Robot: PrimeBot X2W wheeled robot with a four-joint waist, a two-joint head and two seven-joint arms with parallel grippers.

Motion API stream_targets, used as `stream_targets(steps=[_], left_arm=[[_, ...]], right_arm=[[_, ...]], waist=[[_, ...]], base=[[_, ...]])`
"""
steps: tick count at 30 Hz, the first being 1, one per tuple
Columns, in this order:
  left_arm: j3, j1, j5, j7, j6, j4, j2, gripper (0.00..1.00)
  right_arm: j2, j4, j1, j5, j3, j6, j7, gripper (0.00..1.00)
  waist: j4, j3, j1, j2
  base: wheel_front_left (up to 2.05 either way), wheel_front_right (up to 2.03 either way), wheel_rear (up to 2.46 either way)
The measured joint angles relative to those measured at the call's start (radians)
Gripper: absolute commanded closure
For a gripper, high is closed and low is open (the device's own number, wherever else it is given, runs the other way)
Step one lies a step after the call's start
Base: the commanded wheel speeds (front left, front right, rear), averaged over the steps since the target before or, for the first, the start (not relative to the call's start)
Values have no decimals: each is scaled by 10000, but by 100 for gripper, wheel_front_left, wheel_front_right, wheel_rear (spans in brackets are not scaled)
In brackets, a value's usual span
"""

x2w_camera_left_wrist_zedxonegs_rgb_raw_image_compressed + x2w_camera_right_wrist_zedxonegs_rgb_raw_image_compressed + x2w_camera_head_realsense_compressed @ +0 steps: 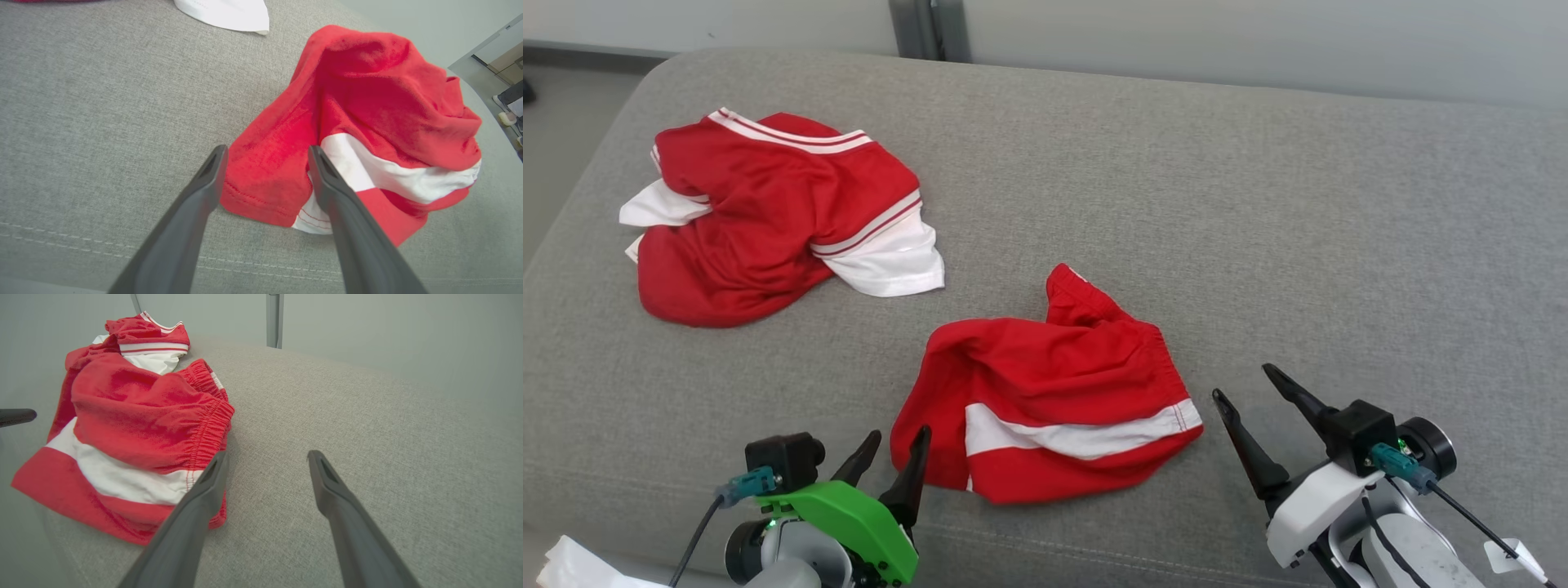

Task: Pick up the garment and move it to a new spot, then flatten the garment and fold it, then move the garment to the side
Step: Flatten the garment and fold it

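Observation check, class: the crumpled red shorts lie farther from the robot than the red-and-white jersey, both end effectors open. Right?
No: the head view shows the red shorts nearer the robot than the red-and-white jersey. They are crumpled, and the left end effector and right end effector are both open.

red white-striped shorts (1045, 392), grey cushion (1258, 204)

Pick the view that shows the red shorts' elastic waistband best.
Right wrist view: the waistband is close, its gathers sharp. Head view shows it smaller, along the shorts' right edge. Left wrist view shows the hem and white stripe; waistband unclear there.
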Motion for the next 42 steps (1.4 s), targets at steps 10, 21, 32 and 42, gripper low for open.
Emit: stream_targets(steps=[10, 21, 32, 42], left_arm=[[955, 723, 234, 0, 90, -387, -121, 0], [1383, 1141, 656, 0, 140, -849, -182, 0], [1676, 1453, 1064, 0, 171, -1055, -263, 0], [1935, 1622, 1189, -2, 180, -1212, -347, 0]], right_arm=[[73, 500, -132, 412, 1101, 2, 0, 0], [-44, 917, -425, 803, 1419, 2, 0, 0], [-102, 1218, -538, 1260, 1845, 2, 0, 0], [-291, 1292, -798, 1417, 2104, 2, 0, 81]], waist=[[613, -36, 0, 0], [532, 37, 0, 0], [411, 103, 0, 0], [303, 147, 0, 0]], base=[[0, 0, 0], [0, 0, 0], [0, 0, 0], [0, 0, 0]])
